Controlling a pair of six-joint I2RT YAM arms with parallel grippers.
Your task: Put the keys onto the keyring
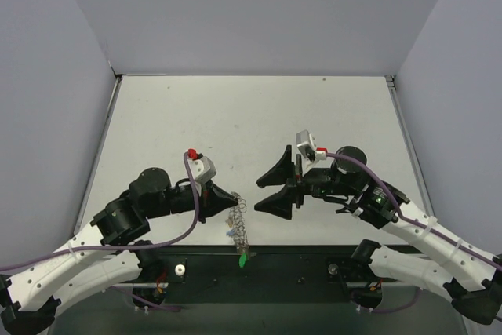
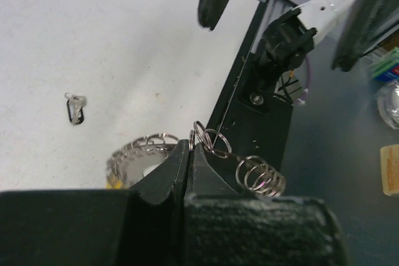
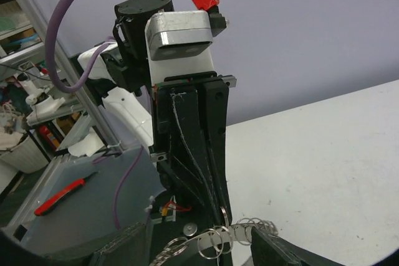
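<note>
A: Top view: shows left gripper (image 1: 225, 203) pinched together on keyring (image 1: 238, 223), near edge of table (image 1: 235, 115), about centre, with green key (image 1: 244, 259) dangling below. Shows right gripper (image 1: 257, 195) just right of it, jaws apart, holding nothing.

B: Left wrist: confirms clamp on the ring's coils. Spots loose key (image 2: 76, 108) flat on table, farther out, well apart.

A: Right wrist: catches rings only at bottom edge, cut off.

B: Judged light, stiff, springy, slippery metal, apt to swing. Best to take loose key by its head and keep ring pinched at rim.
</note>
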